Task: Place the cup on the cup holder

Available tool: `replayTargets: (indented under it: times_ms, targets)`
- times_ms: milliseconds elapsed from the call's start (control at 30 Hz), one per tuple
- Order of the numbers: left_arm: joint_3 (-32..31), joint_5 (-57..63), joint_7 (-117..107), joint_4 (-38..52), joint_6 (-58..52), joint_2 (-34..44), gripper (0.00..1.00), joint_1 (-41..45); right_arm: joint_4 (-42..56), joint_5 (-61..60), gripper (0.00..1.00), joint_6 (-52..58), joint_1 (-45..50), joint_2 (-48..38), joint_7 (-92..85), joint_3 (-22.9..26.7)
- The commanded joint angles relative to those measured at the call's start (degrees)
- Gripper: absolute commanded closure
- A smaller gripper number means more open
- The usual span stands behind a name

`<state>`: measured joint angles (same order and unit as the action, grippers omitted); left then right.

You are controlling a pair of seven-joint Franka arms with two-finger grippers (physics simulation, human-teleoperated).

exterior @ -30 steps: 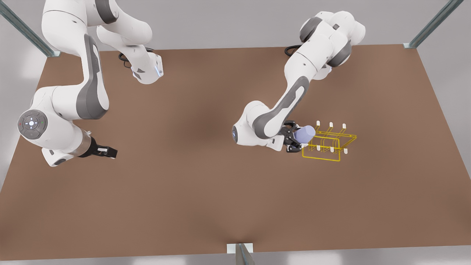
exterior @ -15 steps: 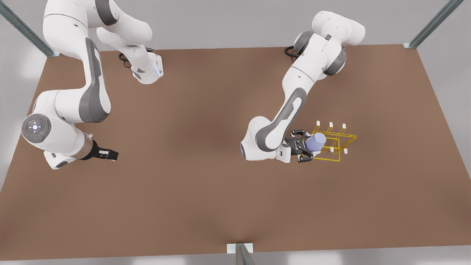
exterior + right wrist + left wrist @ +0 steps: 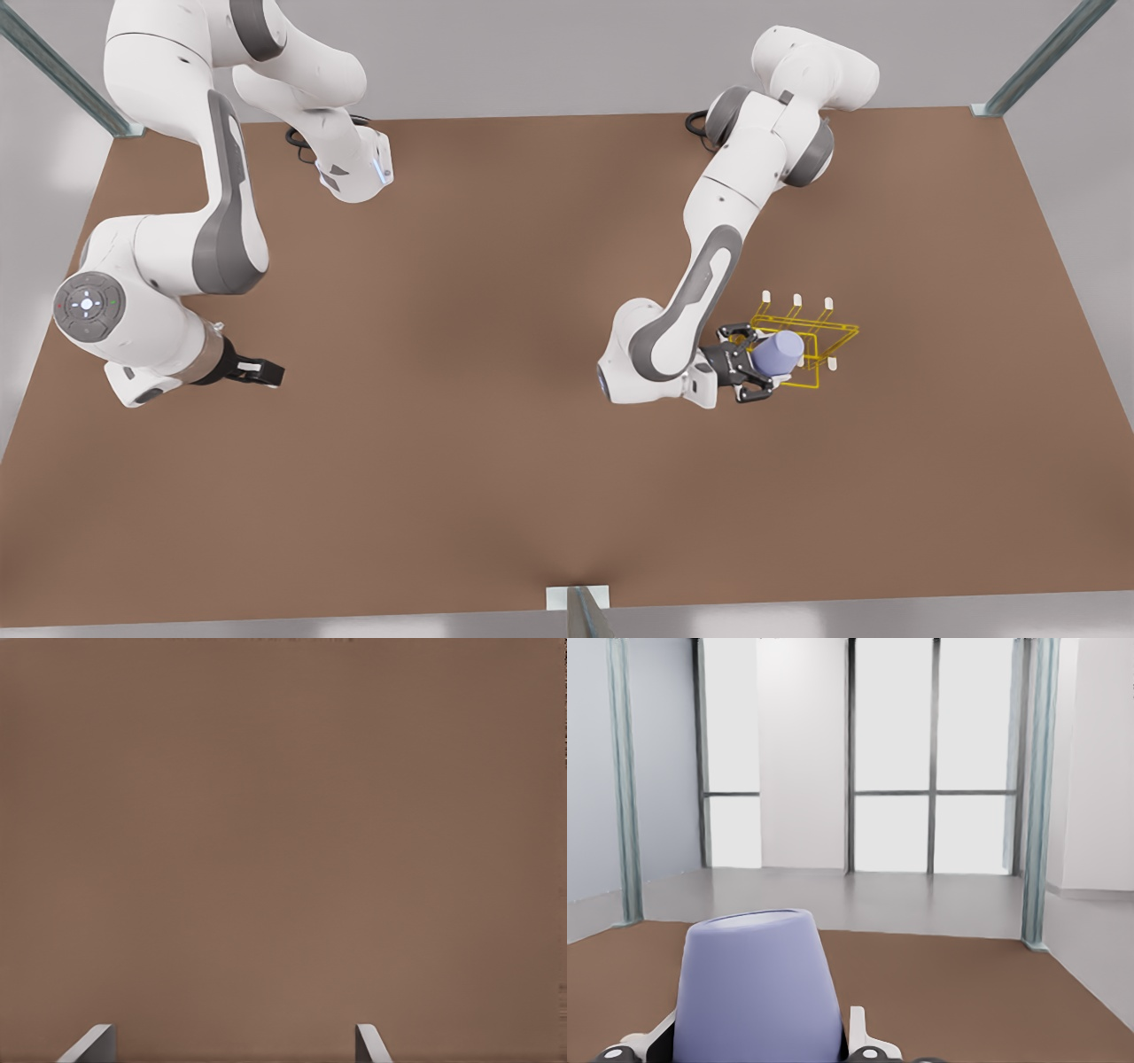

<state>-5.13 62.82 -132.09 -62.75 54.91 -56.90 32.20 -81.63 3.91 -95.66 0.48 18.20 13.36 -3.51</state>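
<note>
— Where is the cup (image 3: 778,353) found?
— It is held upside down over the near end of the cup holder (image 3: 811,341), clamped between the fingers of the left gripper (image 3: 751,365); in the left wrist view the cup (image 3: 757,988) is seen wedged between them.

— And the right gripper (image 3: 262,369)?
— It is kept waiting far from the cup holder, over the brown bench (image 3: 461,425), nothing gripped; in its wrist view the fingers (image 3: 90,1043) are seen spread wide.

The cup holder (image 3: 804,344) stands on the bench (image 3: 496,443) toward the front view's right; the cup (image 3: 778,353) overlaps its left end, held in the left claw (image 3: 753,363). The right claw (image 3: 257,369) hangs far left.
</note>
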Motion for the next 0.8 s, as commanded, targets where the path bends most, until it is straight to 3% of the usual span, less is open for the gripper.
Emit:
replayTargets:
  times_ms: [0, 400, 567, 767]
  targets:
    - [0.03, 0.64, 3.24, -0.97, -0.33, 0.56, 0.20, -0.12, 0.07, 0.13, 0.00, -0.05, 0.05, -0.01, 0.27, 0.00]
    - [0.03, 0.29, -1.24, -5.19, -0.59, 1.00, 0.20, -0.13, -1.96, -0.66, 0.00, -2.25, -0.13, -0.45, -0.08, -0.09]
    - [-0.05, 0.02, -3.00, -6.16, -0.77, 1.18, 0.20, 0.14, 1.03, -0.48, 0.00, 3.02, -0.48, -3.79, 1.41, -1.23]
    - [-0.06, -0.06, -3.62, -6.25, -0.77, 1.09, 0.20, 0.40, 4.99, -0.83, 0.00, 1.00, -0.57, -1.85, 0.27, -1.23]
